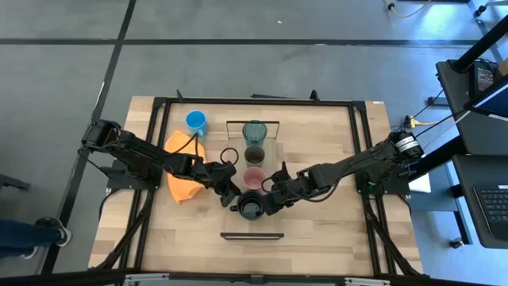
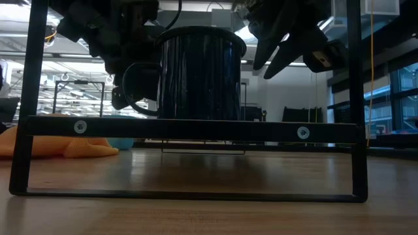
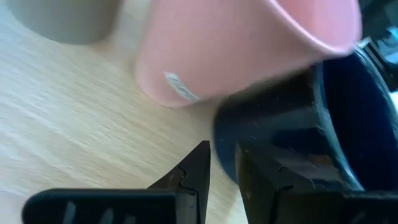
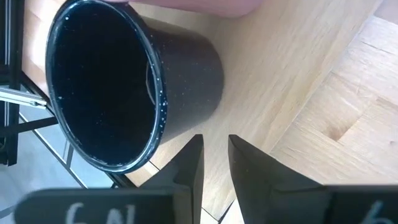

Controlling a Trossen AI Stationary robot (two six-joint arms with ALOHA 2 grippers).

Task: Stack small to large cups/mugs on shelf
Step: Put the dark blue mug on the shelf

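Both grippers, left (image 1: pixel 230 193) and right (image 1: pixel 270 195), flank the black mug (image 1: pixel 251 207) on the shelf (image 1: pixel 252 222), fingers nearly together, gripping nothing.

1. The long narrow light-wood shelf plank (image 1: pixel 254 171) is showing a pale, smooth, matt grain, with thin black metal frames (image 2: pixel 196 127) at its short ends looking satin.
2. The black speckled handled mug (image 4: pixel 124 93), standing on that plank, is looking like glossy enamelled metal, flecked white along its rim.
3. The pink cup (image 3: pixel 249 50), just beside the black mug on the plank, is appearing as smooth matt plastic.
4. The teal translucent tumbler (image 1: pixel 255 131), at the plank's far end from the mug, is looking glassy and see-through.
5. The orange cloth (image 1: pixel 181 171), lying off the plank on the wooden tabletop (image 1: pixel 333 199), is looking soft and crumpled.
6. The bright blue handled mug (image 1: pixel 196 121), beside the cloth, is looking smooth.
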